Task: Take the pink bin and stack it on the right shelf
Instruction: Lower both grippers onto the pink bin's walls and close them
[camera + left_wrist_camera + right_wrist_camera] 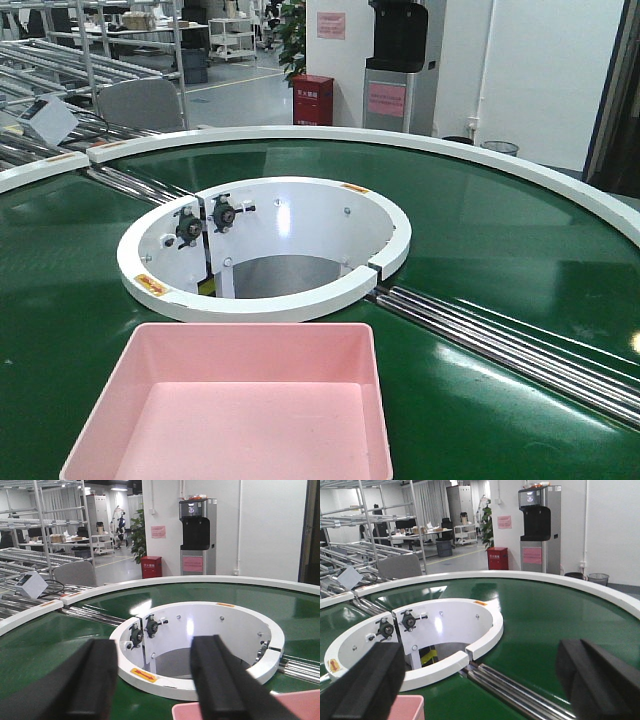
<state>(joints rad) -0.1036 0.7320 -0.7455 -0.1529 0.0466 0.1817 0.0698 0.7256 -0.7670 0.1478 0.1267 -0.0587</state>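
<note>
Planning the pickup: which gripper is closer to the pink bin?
Left, probably. The pink bin lies just below and right of the left gripper; the right gripper sees only its corner, lower left.

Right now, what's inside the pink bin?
Nothing shows inside the pink bin, just its bare pink floor. Its near end is cut off by the picture's edge, so I can't see there.

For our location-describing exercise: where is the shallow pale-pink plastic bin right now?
In the front view, the shallow pale-pink plastic bin sits at bottom centre-left on the green conveyor belt, in front of the white ring-shaped guard.
</note>
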